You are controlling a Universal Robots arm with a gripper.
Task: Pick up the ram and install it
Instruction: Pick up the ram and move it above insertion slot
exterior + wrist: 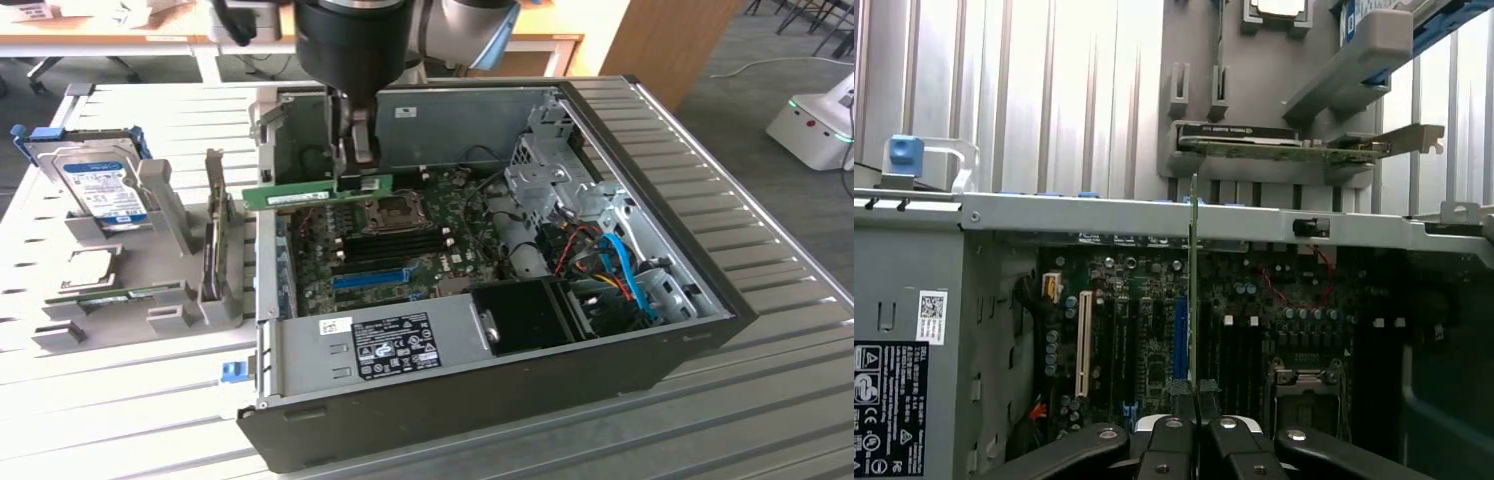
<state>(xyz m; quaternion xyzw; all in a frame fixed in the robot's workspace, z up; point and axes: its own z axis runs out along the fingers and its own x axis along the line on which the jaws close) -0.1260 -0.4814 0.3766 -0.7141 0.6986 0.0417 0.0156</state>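
- Plainly, the gripper (358, 168) is closed narrowly on the ram (304, 193), which is gripped nearer its end on the exterior view's right.
- The ram is held level and lengthwise above the motherboard (400, 250), over the open computer case (667, 340), with one end past its rim; its broad green face is shown in the exterior view.
- In the wrist view the gripper (1197, 425) is seen from behind, and the ram (1194, 280) is presented edge-on as a thin green line.
- That line is seen just beside the blue slot (1180, 335); the ram seems to be clear of the board, though this cannot be judged for certain.
- A hard drive (100, 185) and an upright card (214, 240) are kept in a grey holder (167, 195), on the exterior view's left of the case.
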